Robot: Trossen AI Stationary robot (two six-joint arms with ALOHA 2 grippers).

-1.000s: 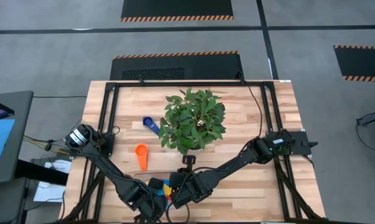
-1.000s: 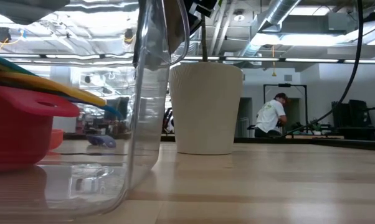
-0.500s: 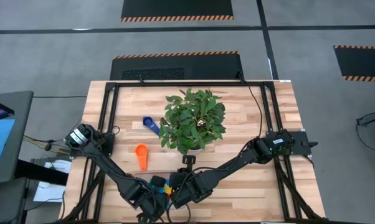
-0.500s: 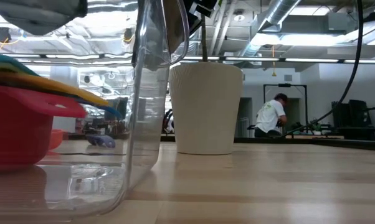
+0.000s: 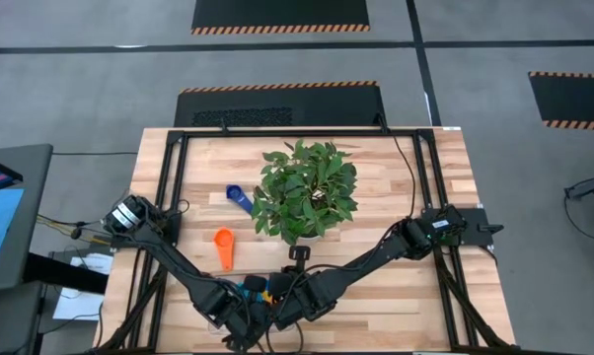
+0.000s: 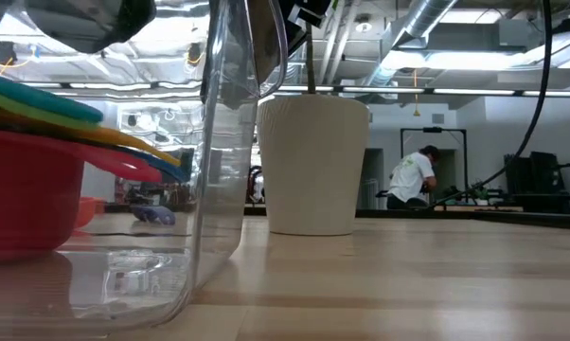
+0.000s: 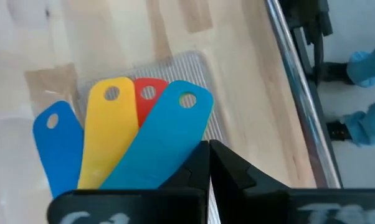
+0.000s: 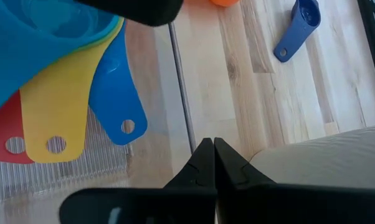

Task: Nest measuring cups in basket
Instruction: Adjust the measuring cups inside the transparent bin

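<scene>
Since a second ago the left gripper (image 5: 240, 318) has edged above the basket (image 6: 219, 189), pinched shut and empty. Beside it, the right gripper (image 8: 207, 163) is shut too. Stacked cups (image 7: 137, 134) sit inside, handles fanned; orange cup (image 5: 223, 247) and dark blue cup (image 5: 239, 196) wait beyond.

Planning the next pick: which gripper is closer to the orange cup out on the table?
Left. The left gripper is just below the orange cup, over the basket's stacked cups; the right gripper sits further to the right, beside the left one.
</scene>
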